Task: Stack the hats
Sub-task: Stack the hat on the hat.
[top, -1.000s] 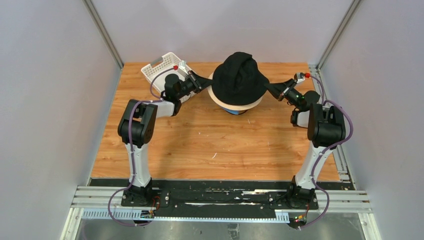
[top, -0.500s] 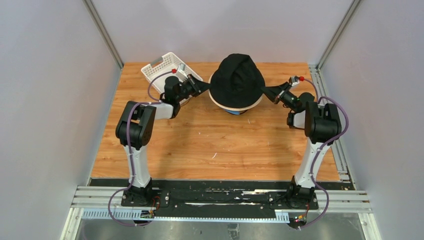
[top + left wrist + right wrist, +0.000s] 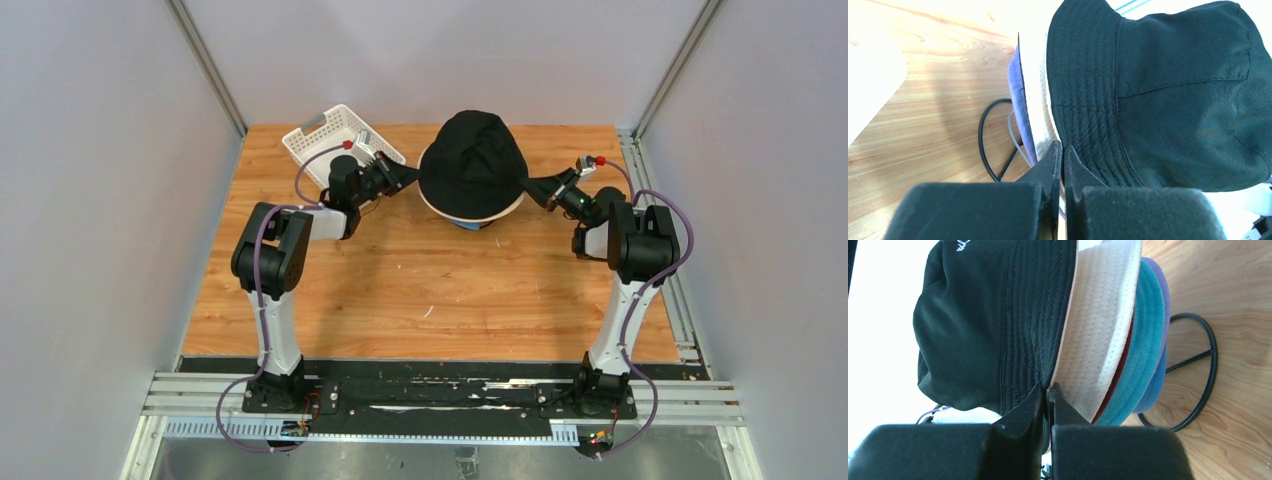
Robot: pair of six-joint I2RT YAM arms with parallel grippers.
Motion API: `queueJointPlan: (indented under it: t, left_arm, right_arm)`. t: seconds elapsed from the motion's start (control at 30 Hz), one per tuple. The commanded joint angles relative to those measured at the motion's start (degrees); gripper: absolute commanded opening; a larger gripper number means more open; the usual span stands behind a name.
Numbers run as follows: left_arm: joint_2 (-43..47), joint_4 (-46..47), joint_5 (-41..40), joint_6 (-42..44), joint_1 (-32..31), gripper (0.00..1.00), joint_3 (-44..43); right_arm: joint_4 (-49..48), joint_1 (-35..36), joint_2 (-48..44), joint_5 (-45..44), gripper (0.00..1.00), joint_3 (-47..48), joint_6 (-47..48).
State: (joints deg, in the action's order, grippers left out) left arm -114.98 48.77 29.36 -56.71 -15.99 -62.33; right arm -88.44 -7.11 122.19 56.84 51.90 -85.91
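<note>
A black hat [image 3: 472, 160] sits on top of the stacked hats at the back middle of the table. Under it a beige brim [image 3: 470, 213] and a bit of blue [image 3: 470, 226] show. My left gripper [image 3: 411, 178] is shut on the black brim's left edge, my right gripper [image 3: 534, 187] on its right edge. The left wrist view has the black hat [image 3: 1168, 95], beige brim [image 3: 1035, 85] and lavender brim [image 3: 1015, 100] above my left gripper [image 3: 1063, 148]. Past my right gripper [image 3: 1048, 386] lie the black [image 3: 973, 325], beige [image 3: 1098, 325], dark red [image 3: 1120, 377], teal [image 3: 1145, 335], lavender [image 3: 1164, 295] and blue [image 3: 1154, 385] hats.
A white lattice basket [image 3: 322, 140] stands at the back left, close behind my left arm. The stack rests on a black wire stand [image 3: 1209, 375] whose ring lies on the wooden table [image 3: 430, 290]. Grey walls close in both sides and the back.
The black hat has come down over the stack and its crown has rounded out. Both grippers have dropped and drawn a little nearer the stack, still on the brim.
</note>
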Motion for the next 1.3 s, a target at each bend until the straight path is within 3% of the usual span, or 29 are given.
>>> queueJointPlan:
  t: [0.0,1.03,1.13,1.27]
  left_arm:
    - [-4.0,-10.3,-1.0,4.2,0.5,0.00,3.6]
    - [-4.9,-8.4,-1.1,4.3,0.5,0.00,7.2]
    - [-4.0,-10.2,-0.7,5.0,0.5,0.02,5.5]
    - [-1.6,-16.4,-2.5,8.1,0.5,0.14,3.3]
  right_arm:
    - [5.8,0.0,1.8,0.2,0.01,-1.7,6.7]
    - [13.7,0.8,2.1,-1.3,0.01,-2.0,14.1]
    - [13.9,0.8,0.0,-1.3,0.13,-2.3,14.4]
    - [16.7,0.3,-3.5,-1.9,0.30,-3.4,16.3]
